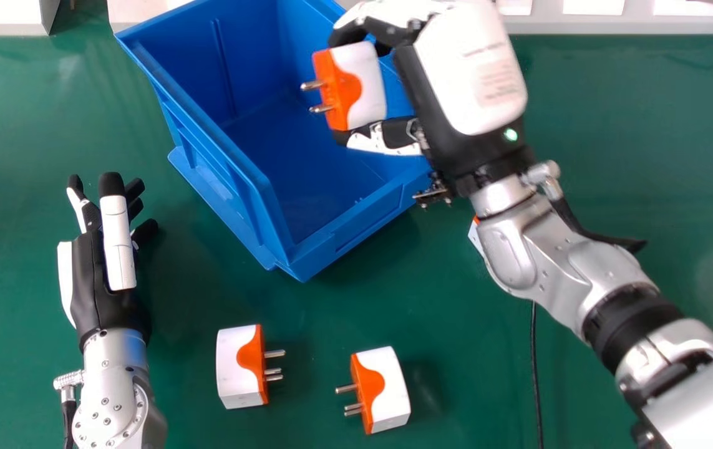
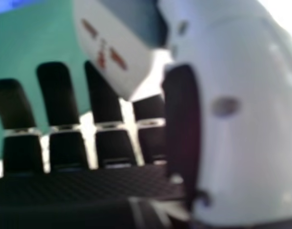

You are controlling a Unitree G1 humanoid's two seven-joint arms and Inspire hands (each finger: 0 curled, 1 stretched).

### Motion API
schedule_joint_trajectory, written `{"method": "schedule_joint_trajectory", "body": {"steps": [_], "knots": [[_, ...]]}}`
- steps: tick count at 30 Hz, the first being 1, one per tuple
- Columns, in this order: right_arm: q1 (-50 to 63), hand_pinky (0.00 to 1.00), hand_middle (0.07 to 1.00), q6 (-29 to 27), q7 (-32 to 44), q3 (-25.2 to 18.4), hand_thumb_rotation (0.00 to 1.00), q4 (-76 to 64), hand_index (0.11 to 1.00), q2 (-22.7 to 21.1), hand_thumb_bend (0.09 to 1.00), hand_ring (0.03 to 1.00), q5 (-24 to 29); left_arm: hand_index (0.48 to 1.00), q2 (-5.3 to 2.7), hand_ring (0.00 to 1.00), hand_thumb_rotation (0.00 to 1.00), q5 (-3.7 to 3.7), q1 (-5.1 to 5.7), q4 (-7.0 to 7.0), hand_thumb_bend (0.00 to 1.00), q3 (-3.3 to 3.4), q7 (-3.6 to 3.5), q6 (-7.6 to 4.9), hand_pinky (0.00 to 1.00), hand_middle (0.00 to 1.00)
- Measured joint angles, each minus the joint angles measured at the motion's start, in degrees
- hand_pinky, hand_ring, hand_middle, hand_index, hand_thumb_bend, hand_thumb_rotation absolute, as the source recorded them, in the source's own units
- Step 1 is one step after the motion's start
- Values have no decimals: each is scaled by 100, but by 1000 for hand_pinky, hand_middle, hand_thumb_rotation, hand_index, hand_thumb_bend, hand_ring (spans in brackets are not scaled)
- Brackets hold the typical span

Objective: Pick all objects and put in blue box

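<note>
The right robot hand is holding a plug adapter over the blue box — placing is seemingly under way, and the next move is calling for lowering, then releasing. Another adapter and a third adapter are lying rightward of the left robot hand — it is idling, fingers extended.

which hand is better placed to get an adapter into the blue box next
The right hand, I'd say: it grips an adapter over the blue box; the empty left hand is left of it.
</note>
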Motion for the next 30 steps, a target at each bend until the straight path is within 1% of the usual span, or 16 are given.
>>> {"method": "schedule_joint_trajectory", "body": {"steps": [2,3,6,9,11,16,20,21,25,30], "knots": [[-114,361,517,163,264,44,0,122,454,49,501,450,4,952,3,898,981,0,-15,34,930,-1,0,-31,842,865],[-171,400,513,274,445,57,0,178,450,71,501,452,15,953,5,899,981,0,-21,56,931,-1,-1,-55,842,866],[-339,411,506,762,1173,86,0,284,443,173,501,459,48,953,15,900,982,1,-55,137,931,-1,-2,-114,843,867],[-450,418,498,1103,1562,94,0,246,453,256,501,446,96,953,24,900,983,1,-89,218,930,-3,0,-166,843,867],[-457,404,497,1258,1605,126,0,201,467,293,501,446,90,953,26,900,984,1,-113,257,926,-5,0,-183,844,867],[-462,387,498,1491,1530,284,0,180,475,354,500,461,18,954,27,901,984,1,-119,261,921,-10,0,-184,844,868],[-481,389,495,1691,1417,504,0,187,474,384,500,472,-93,954,31,903,984,2,-123,263,919,-20,0,-185,846,868],[-483,378,490,1717,1397,548,0,187,489,382,499,472,-105,954,33,904,984,2,-125,265,917,-22,0,-186,847,869],[-486,368,487,1681,1339,669,0,184,498,340,498,471,-158,954,37,906,984,2,-137,279,914,-29,-1,-189,848,870],[-486,364,496,1544,1256,754,0,185,483,311,498,486,-162,954,43,909,984,4,-138,278,913,-50,0,-190,851,871]]}}
